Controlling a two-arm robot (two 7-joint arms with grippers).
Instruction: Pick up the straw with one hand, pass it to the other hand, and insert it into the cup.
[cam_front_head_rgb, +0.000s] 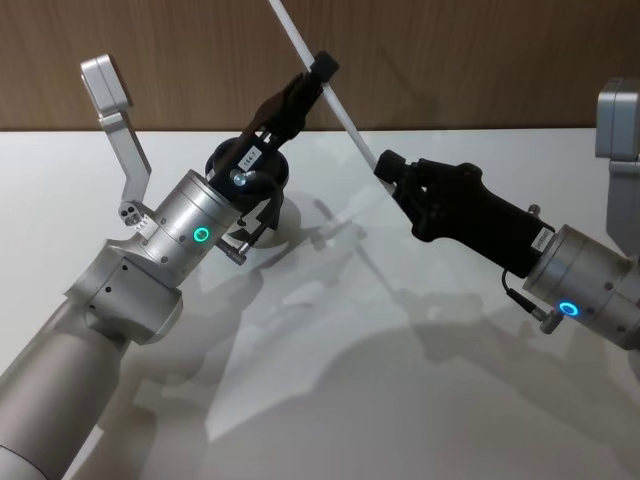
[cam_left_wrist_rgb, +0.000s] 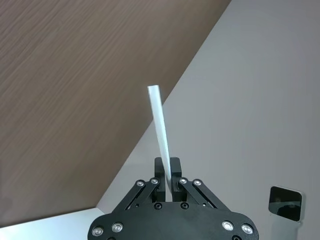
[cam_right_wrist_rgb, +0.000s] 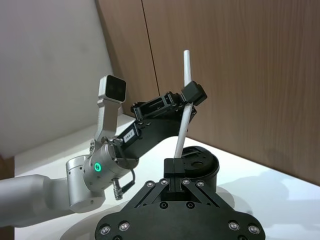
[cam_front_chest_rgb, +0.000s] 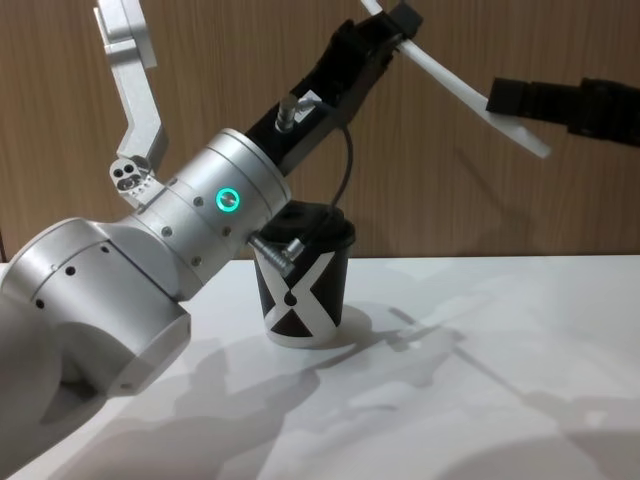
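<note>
Your left gripper (cam_front_head_rgb: 322, 70) reaches toward 1 o'clock in the head view and is clamped on the straw (cam_front_head_rgb: 344, 112) toward its upper end; in the left wrist view its two fingertips (cam_left_wrist_rgb: 175, 172) press against the straw's sides, and the free end stands out beyond them against the wooden wall (cam_front_head_rgb: 480, 60). Your right gripper (cam_front_head_rgb: 388, 163), all black, comes in from 3 o'clock and points toward 10 o'clock; it too is closed on the straw, lower down; in the right wrist view the straw rises from between its fingers up to the left gripper's tip; in the chest view a short end of the straw pokes out past the right gripper toward 5 o'clock.

The straw is held in the air between both grippers; in the head view it is tilted, running from 11 o'clock down to 5 o'clock, well above the white table (cam_front_head_rgb: 350, 400).

The cup (cam_front_chest_rgb: 300, 290) stands upright and lidded on the table at 7 o'clock from the left gripper's fingertips; in the head view the left gripper's body partly hides it; in the chest view its white X and drop mark face you; the straw is well apart from it, up at 1 o'clock.
</note>
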